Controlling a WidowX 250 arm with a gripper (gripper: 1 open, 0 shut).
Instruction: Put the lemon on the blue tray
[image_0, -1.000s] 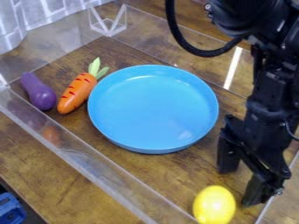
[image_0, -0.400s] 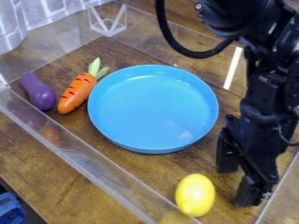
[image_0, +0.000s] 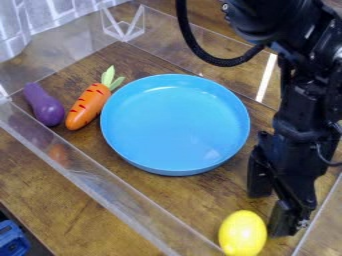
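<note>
Black robot gripper (image_0: 283, 203), spread fully open and holding nothing, low at right; yellow lemon (image_0: 242, 233) beside it at the near edge, off the round blue tray (image_0: 175, 124); the smooth fruit could roll away if a finger nudges it, or squirt out if pinched off-centre.

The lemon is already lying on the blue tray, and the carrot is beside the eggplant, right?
Not quite: the camera view shows the lemon off the blue tray, down on the table.
</note>
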